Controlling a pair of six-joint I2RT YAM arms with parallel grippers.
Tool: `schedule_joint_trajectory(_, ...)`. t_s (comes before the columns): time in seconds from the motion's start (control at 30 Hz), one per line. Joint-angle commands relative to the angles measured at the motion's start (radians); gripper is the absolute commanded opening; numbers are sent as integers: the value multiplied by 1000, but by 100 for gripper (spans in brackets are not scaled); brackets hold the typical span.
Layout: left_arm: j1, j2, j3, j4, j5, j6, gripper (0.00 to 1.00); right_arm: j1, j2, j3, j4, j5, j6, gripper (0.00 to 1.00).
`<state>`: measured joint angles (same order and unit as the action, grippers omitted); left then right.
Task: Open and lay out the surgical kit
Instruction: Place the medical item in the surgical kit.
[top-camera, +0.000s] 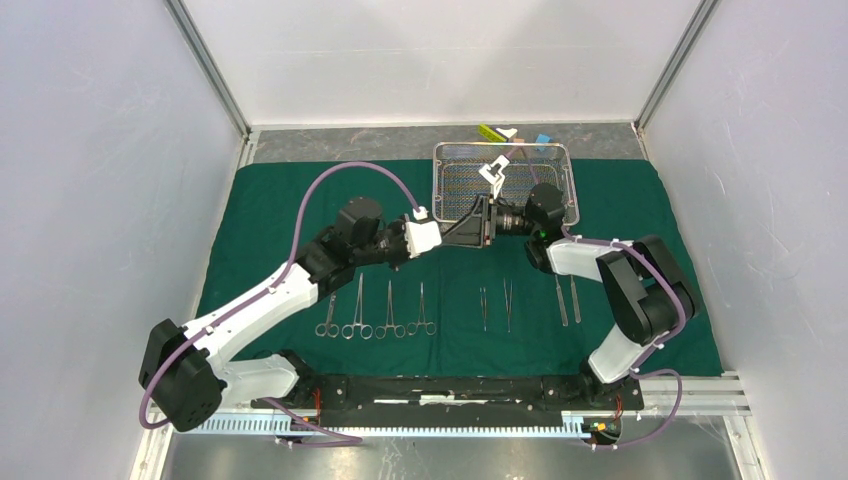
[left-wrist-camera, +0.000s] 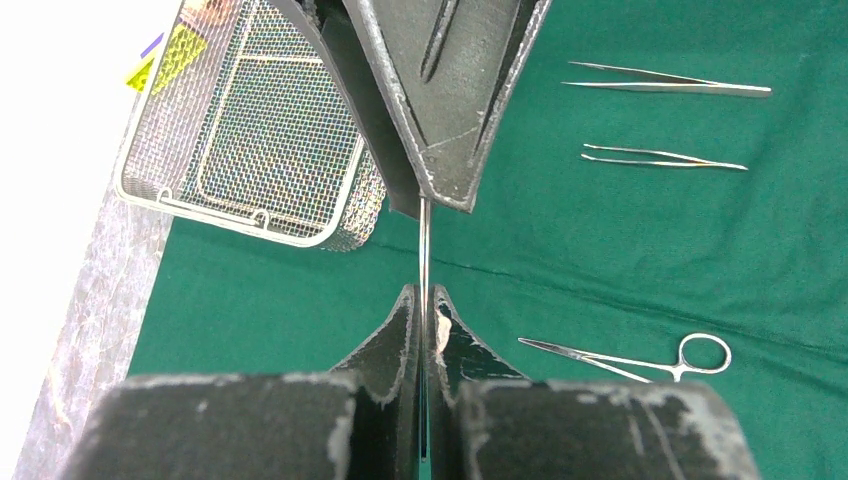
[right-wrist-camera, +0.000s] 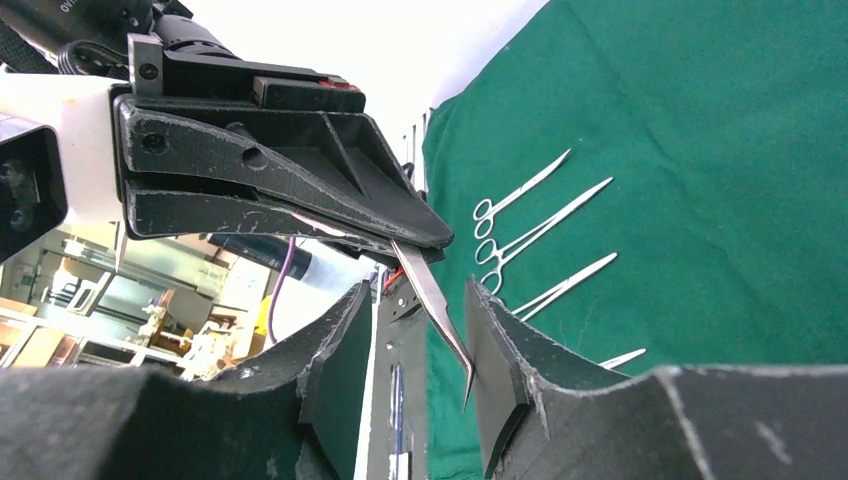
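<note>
The dark green drape (top-camera: 300, 200) lies spread flat on the table. The silver mesh tray (top-camera: 570, 180) stands on it at the back right and looks empty in the left wrist view (left-wrist-camera: 140, 190). Several ring-handled clamps (top-camera: 375, 312) and tweezers (top-camera: 508, 305) lie in a row near the front. My left gripper (top-camera: 462, 232) is shut on slim steel tweezers (left-wrist-camera: 424, 245), held in the air in front of the tray. My right gripper (top-camera: 484, 222) faces it, open, with its fingers (right-wrist-camera: 500, 340) on either side of the tweezers' pointed end (right-wrist-camera: 440, 310).
Small yellow-green (top-camera: 488, 131) and blue (top-camera: 543, 139) blocks lie on the grey strip behind the tray. White walls close in the left, right and back. One clamp (left-wrist-camera: 640, 360) and two tweezers (left-wrist-camera: 665, 82) lie on the drape near my left gripper.
</note>
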<state>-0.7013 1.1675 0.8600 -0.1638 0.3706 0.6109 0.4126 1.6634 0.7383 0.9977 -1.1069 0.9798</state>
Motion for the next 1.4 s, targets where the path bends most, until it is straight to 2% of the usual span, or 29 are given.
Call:
schedule_joint_trajectory(0.0,-4,-13,-8,20,-15,52,2,14,9,39,28,-42,-30,45)
schedule_joint_trajectory(0.47,-18,-15,-24,4,-3,76,2,24,28,61,15,-70,-45,29)
schedule_joint_trajectory(0.67,-18,-16,-21,-2,-8,88,2,24,30,59,-7,-73,-66,17)
schedule_joint_trajectory(0.8,-18,-16,-16,-7,-8,92,2,24,25,56,-13,-76,-78,3)
schedule_joint_trajectory(0.87,-18,-16,-16,-9,-7,93,3,25,17,56,-25,-76,-94,0)
schedule_joint_trajectory(1.07,-18,-18,-11,-27,7,98,16,23,-19,59,-113,-71,-189,0)
schedule_joint_trajectory(1.23,-18,-24,1,-57,33,110,39,21,-50,73,-260,-56,-330,0)
schedule_joint_trajectory(1.37,-18,-28,12,-75,29,125,53,21,-73,76,-338,-43,-400,0)
